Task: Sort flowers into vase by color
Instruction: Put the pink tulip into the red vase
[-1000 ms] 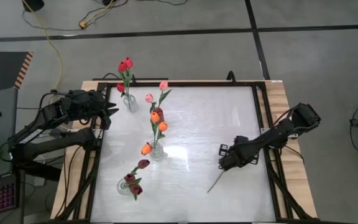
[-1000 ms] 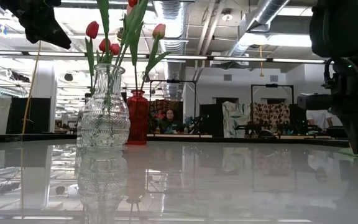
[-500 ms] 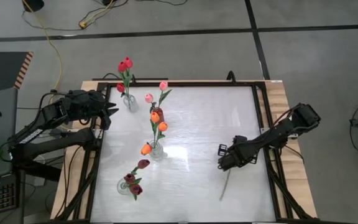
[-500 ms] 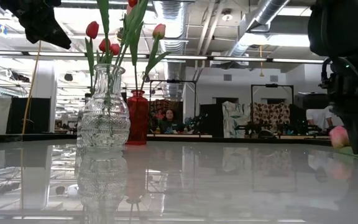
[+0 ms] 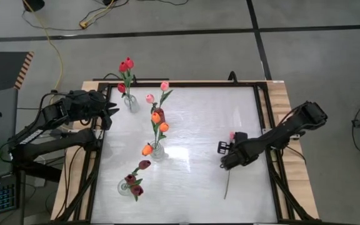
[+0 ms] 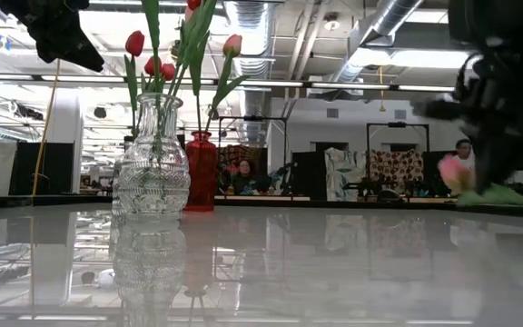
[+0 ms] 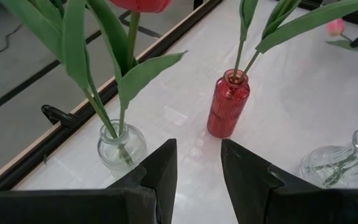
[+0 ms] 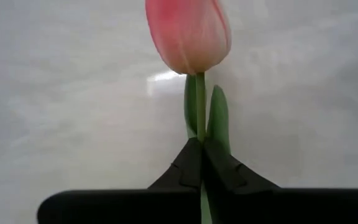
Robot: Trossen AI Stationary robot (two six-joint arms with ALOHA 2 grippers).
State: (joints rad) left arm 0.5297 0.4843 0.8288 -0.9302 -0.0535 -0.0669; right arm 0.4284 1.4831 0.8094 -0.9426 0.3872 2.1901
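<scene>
My right gripper (image 5: 231, 154) is over the right half of the table, shut on a pink tulip (image 5: 232, 135) whose green stem (image 5: 225, 186) trails toward the near edge. The right wrist view shows its pink head (image 8: 188, 31) just past the fingers. In the low view the head (image 6: 451, 173) is above the tabletop. My left gripper (image 5: 109, 113) waits open at the table's left edge, beside the small clear vase of red tulips (image 5: 130, 103). The red vase (image 7: 228, 104) stands upright on the table and holds pink tulips (image 5: 164, 86). My right gripper pinches the pink tulip's stem (image 8: 199, 134) between its two fingertips (image 8: 188, 165), a short way below the head, beside a leaf (image 8: 218, 121). The fingers run along the stem. The head is off the table; whether the stem's far end touches it, I cannot tell.
A clear vase with orange tulips (image 5: 157, 150) stands mid-table and another with dark maroon tulips (image 5: 129, 186) near the near-left corner. A tall cut-glass vase (image 6: 152, 163) fills the low view's left. A black frame (image 5: 264, 125) borders the tabletop. A person sits in the room behind.
The right gripper has turned while staying over the same spot, with the tulip in its hold. The stem has swung from pointing near-left to pointing at the near edge, and the pink head has risen into view in the low and high views.
</scene>
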